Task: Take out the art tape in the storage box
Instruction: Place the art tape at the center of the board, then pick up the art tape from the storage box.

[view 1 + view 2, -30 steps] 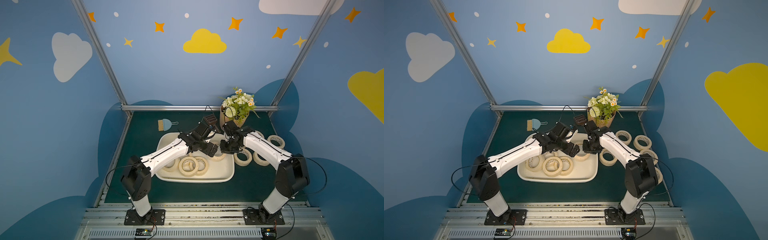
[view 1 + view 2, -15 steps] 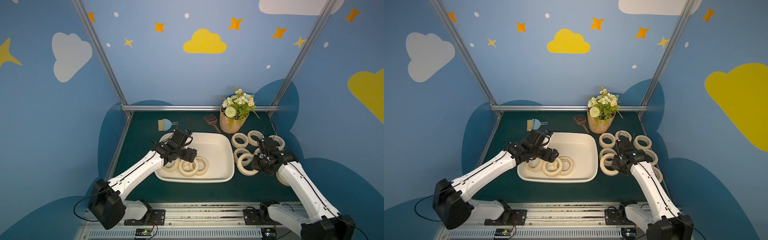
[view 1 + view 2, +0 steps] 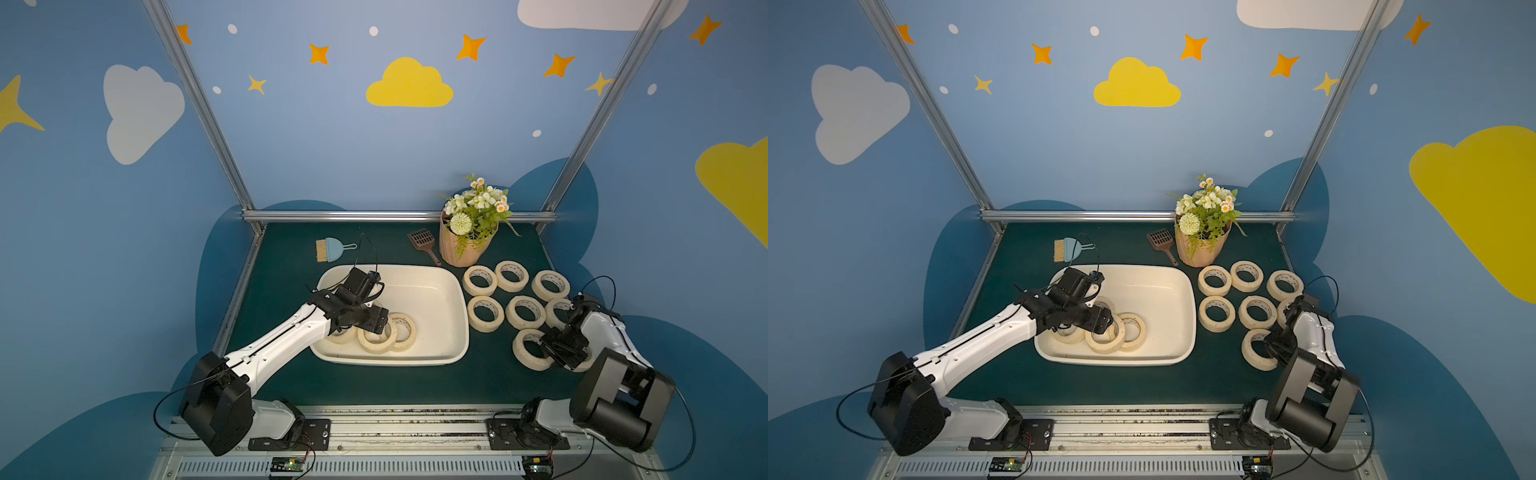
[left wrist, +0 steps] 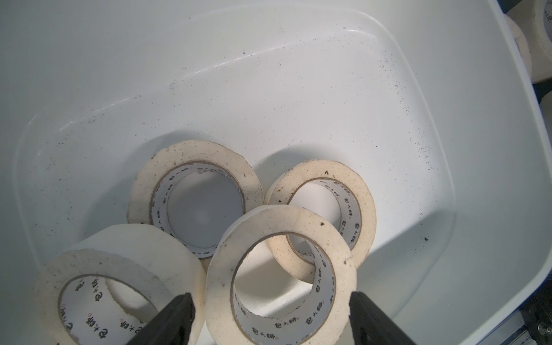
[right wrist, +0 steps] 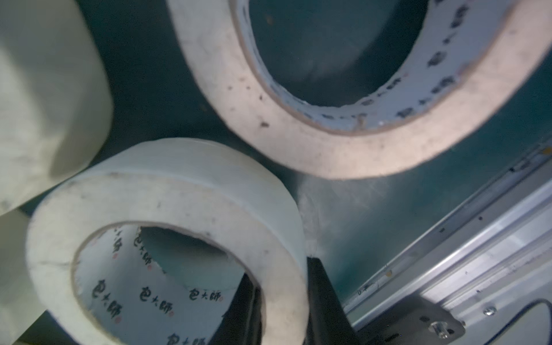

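Arm (image 3: 286, 336) outstretched, left gripper (image 4: 268, 301) spread astride art tape (image 4: 280, 219); right gripper (image 5: 282, 283), tucked, pinches roll (image 5: 167, 200).

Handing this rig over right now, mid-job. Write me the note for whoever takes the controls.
Left gripper: open, down in the storage box, jaws either side of a tilted roll, not yet gripping it.
Right gripper: shut on the wall of a front roll right of the box; lifted or resting, cannot tell.
Done: at least seven art tape rolls are out on the green mat, that one included.
To do: four rolls are in the box, the tilted one included.
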`<state>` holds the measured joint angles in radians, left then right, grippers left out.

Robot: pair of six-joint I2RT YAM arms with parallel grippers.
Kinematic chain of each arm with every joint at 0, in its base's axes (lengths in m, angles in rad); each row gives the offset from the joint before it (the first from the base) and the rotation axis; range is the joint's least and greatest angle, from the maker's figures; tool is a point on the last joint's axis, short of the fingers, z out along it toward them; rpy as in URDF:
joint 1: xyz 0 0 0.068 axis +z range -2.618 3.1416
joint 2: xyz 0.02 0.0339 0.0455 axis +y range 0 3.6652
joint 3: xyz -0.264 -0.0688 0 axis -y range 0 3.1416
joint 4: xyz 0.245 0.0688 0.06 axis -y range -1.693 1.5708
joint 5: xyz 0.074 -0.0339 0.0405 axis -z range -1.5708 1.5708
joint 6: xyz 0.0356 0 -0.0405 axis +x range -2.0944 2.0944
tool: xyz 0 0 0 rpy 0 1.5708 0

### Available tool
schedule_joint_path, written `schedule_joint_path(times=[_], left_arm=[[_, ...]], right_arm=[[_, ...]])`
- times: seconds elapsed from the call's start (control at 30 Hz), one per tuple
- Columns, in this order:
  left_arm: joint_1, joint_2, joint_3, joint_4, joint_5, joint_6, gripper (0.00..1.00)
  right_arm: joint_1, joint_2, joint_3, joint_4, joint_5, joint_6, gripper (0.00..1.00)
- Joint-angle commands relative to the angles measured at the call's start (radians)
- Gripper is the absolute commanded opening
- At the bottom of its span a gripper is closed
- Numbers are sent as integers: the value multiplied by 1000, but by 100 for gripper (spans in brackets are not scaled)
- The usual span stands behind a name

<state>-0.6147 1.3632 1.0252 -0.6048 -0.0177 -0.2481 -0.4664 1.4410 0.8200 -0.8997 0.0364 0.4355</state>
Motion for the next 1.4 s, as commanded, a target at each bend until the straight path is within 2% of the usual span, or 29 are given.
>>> schedule_joint_path(times=[0.0,0.07,0.33,0.4,0.47,0.57,0.67,0.9,1.07,1.23,1.37], left_arm=[[7,9,-4,-3,13,-2,84],[7,6,-5,-6,12,-6,83],[8,3,-11,-28,-17,-12,80],[7,8,-8,-39,-28,-9,79],[7,17,-6,-50,-46,-5,77],[8,36,3,-65,-63,1,75],[7,51,13,-82,-71,4,73],[6,57,16,-101,-80,4,68],[7,105,71,-95,-100,64,67],[8,183,133,-110,-119,110,67],[19,237,149,-117,-105,139,66]], right_arm=[[-23,60,12,71,-40,-33,0],[-33,103,24,87,-54,-31,0],[7,158,74,120,51,-32,0],[18,147,73,123,55,-34,16],[46,119,75,114,71,-39,38],[101,71,89,82,82,-40,53],[183,5,115,36,79,-25,63],[473,-79,217,-72,49,-12,66],[692,-79,268,-128,15,-10,65],[810,-95,274,-137,-3,30,66],[843,-98,285,-141,-3,35,65]])
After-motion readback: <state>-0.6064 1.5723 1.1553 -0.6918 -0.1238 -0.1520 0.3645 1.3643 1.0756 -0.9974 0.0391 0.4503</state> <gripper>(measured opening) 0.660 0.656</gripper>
